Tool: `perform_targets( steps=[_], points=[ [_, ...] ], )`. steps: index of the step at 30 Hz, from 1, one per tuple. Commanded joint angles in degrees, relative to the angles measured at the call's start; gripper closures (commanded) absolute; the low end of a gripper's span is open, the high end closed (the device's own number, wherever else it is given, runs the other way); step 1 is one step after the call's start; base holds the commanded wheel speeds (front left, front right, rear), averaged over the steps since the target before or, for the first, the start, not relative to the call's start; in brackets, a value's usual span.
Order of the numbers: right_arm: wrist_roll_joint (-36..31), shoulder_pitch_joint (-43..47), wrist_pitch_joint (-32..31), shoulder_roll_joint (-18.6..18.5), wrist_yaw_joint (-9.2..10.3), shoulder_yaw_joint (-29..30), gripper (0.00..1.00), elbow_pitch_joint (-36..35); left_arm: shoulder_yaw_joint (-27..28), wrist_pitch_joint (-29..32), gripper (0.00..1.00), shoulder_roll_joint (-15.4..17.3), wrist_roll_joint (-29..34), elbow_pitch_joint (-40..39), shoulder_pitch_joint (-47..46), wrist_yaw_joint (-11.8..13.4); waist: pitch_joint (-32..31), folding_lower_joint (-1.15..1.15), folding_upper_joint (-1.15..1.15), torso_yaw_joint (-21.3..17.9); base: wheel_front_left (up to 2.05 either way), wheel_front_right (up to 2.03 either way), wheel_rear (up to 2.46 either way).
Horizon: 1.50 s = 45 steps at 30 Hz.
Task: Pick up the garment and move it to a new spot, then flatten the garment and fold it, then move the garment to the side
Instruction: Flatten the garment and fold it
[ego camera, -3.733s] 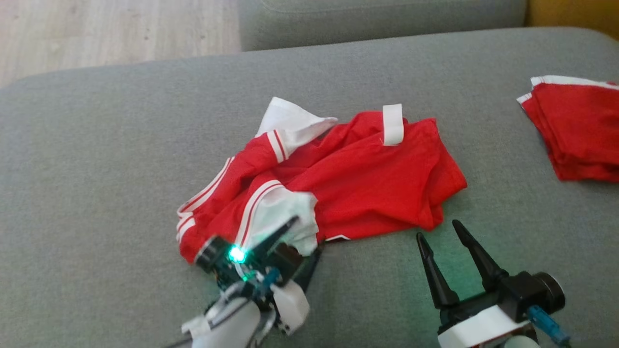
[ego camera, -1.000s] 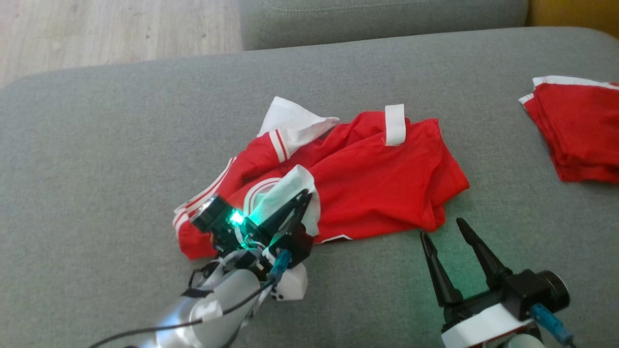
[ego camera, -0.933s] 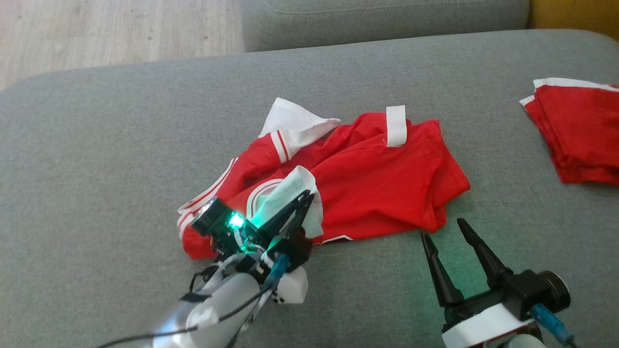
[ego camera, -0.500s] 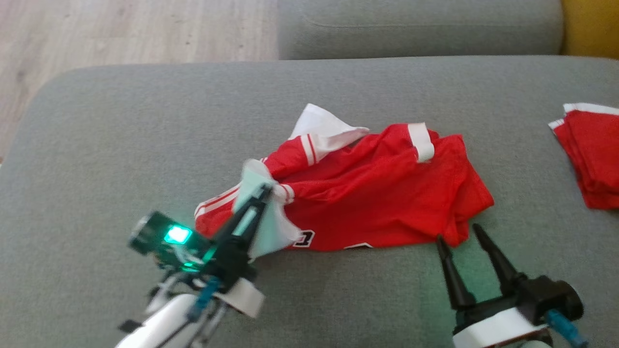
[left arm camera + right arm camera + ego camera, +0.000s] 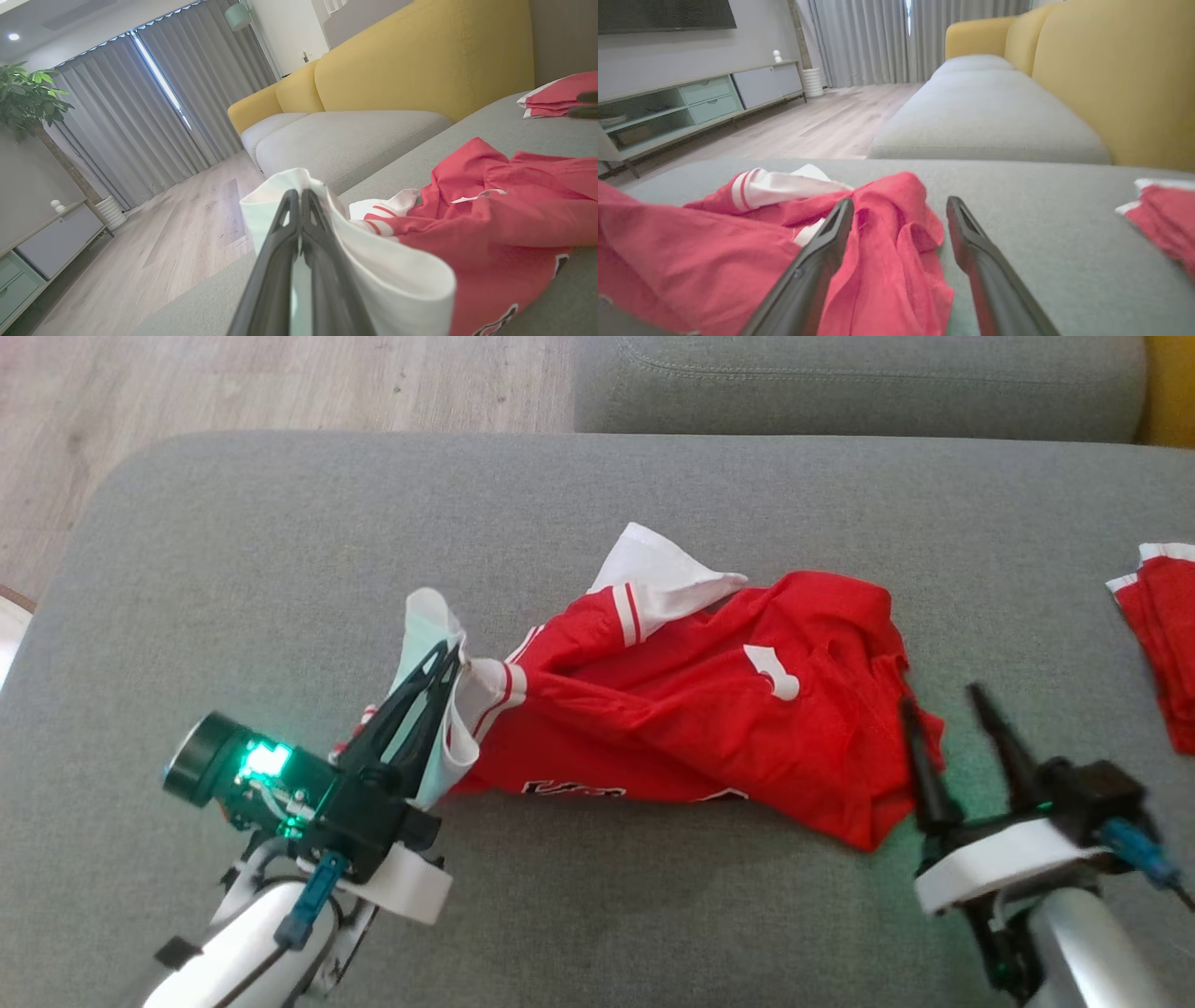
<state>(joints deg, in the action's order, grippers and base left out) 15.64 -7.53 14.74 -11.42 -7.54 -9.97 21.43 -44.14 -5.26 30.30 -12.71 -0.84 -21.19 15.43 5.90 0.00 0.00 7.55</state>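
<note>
While the left claw (image 5: 452,655) pinches its white edge, the garment (image 5: 709,728) stretches rightward. Its far end lies by the right claw (image 5: 940,698) — spread wide, empty.

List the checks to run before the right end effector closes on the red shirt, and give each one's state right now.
1. Left end effector shut on the garment: ok, it grips the white part.
2. Right end effector open: ok.
3. Garment's red edge between the right jaws: ok, one finger lies over cloth and the other over the cushion.
4. Garment flat: not ok, crumpled.
5. Folded red pile apart from the garment: ok.
6. Number of cloth layers in the left grip: cannot tell.
</note>
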Motion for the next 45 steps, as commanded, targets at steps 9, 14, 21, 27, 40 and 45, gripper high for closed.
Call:
perform_targets(
  steps=[9,14,21,27,40,45],
  points=[
    [18.5,-13.4,-13.4,-10.3,0.05,-18.1,0.0,2.7,2.0,0.7,1.0,1.1,0.5,-2.5,-4.4,0.1,1.5,0.0,0.0,0.6,0.0,0.0,0.0],
    [24.8,-18.8,-19.6,-13.3,0.05,-22.9,0.0,5.7,1.2,0.3,1.0,-0.2,0.6,-1.7,-5.4,-0.4,2.6,0.0,0.0,2.2,0.0,0.0,0.0],
    [28.4,-23.1,-23.4,-14.5,0.05,-27.2,0.53,10.7,0.3,-0.2,1.0,-1.8,0.5,-0.3,-7.2,-1.1,3.7,0.0,0.0,4.4,0.0,0.0,0.0],
    [27.1,-25.8,-17.5,-14.4,0.05,-27.3,1.0,13.4,0.1,-0.5,1.0,-2.1,0.4,0.9,-8.1,-1.5,3.6,0.0,0.0,4.6,0.0,0.0,0.0],
    [29.3,-32.5,-6.8,-21.1,0.05,-23.9,1.0,5.2,3.7,-3.2,1.0,1.7,-3.9,5.9,-19.8,-11.2,-5.3,0.0,0.0,-1.3,0.0,0.0,0.0],
    [30.3,-34.4,-6.9,-25.6,0.05,-21.1,1.0,-3.4,5.8,-2.4,1.0,4.1,-5.1,5.3,-25.7,-14.6,-8.5,0.0,0.0,-4.6,0.0,0.0,0.0]
  ],
)
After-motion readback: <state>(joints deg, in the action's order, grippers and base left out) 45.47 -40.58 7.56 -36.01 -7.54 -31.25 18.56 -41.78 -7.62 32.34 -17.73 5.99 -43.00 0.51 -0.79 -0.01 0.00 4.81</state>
